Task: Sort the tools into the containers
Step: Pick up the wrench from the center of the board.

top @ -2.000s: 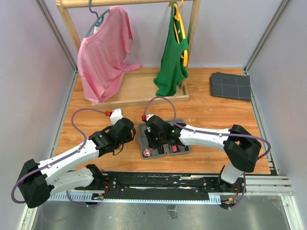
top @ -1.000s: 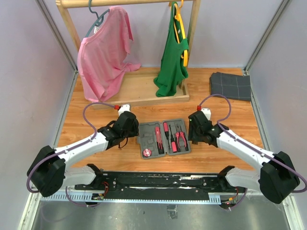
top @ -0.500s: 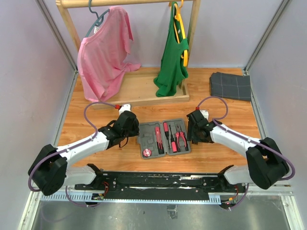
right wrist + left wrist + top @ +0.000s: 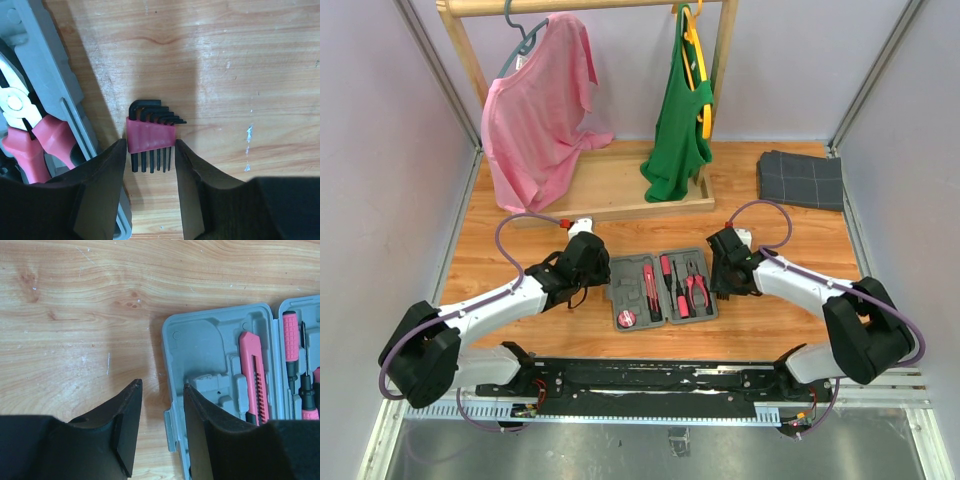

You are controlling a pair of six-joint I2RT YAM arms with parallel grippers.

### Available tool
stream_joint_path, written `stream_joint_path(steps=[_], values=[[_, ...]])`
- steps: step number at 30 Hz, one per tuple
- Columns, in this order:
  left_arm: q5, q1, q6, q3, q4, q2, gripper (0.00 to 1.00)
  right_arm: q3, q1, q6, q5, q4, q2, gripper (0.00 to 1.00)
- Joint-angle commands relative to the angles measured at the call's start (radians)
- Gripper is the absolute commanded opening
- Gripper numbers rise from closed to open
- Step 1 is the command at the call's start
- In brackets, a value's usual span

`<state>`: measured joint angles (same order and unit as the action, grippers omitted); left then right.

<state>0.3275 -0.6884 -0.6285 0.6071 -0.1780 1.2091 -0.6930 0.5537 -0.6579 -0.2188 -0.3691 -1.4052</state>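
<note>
- While the left arm (image 4: 490, 310) has stayed put, its jaws spread over the bench (image 4: 75, 315) beside the grey case (image 4: 210, 345), the right arm (image 4: 800, 285) has edged nearer the case.
- Its jaws flank the red hex-key set (image 4: 150, 134) lying beside the case; whether they pinch it I cannot tell.

Seen from above, the right tool (image 4: 149, 144) hides the hex key set (image 4: 151, 134); whether its fingers (image 4: 100, 190) touch it, can't tell. Grey case (image 4: 202, 345) runs off-frame, pliers (image 4: 50, 136) half covered
</note>
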Motion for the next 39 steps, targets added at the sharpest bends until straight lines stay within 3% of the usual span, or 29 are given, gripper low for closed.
stream_joint_path(steps=[1, 10, 24, 28, 31, 34, 39], values=[[-0.007, 0.010, 0.009, -0.009, 0.034, 0.002, 0.43, 0.022, -0.015, -0.003, -0.048, -0.042, -0.037, 0.42], [-0.040, 0.009, 0.015, -0.007, 0.057, -0.022, 0.45, 0.056, -0.026, 0.014, -0.098, -0.047, 0.043, 0.27], [-0.183, 0.010, 0.009, 0.022, 0.151, -0.144, 0.64, 0.098, -0.026, 0.133, 0.025, 0.040, 0.365, 0.27], [-0.174, 0.010, 0.005, 0.026, 0.145, -0.145, 0.65, 0.096, -0.030, 0.112, -0.112, -0.024, 0.381, 0.31], [-0.178, 0.010, 0.000, 0.016, 0.145, -0.143, 0.65, 0.075, -0.068, 0.095, -0.152, -0.078, 0.361, 0.42], [-0.181, 0.010, 0.001, 0.013, 0.142, -0.136, 0.65, 0.074, -0.134, 0.080, -0.139, -0.081, 0.353, 0.54], [-0.194, 0.010, -0.004, 0.010, 0.144, -0.124, 0.65, 0.041, -0.232, 0.141, -0.051, -0.069, 0.280, 0.64]])
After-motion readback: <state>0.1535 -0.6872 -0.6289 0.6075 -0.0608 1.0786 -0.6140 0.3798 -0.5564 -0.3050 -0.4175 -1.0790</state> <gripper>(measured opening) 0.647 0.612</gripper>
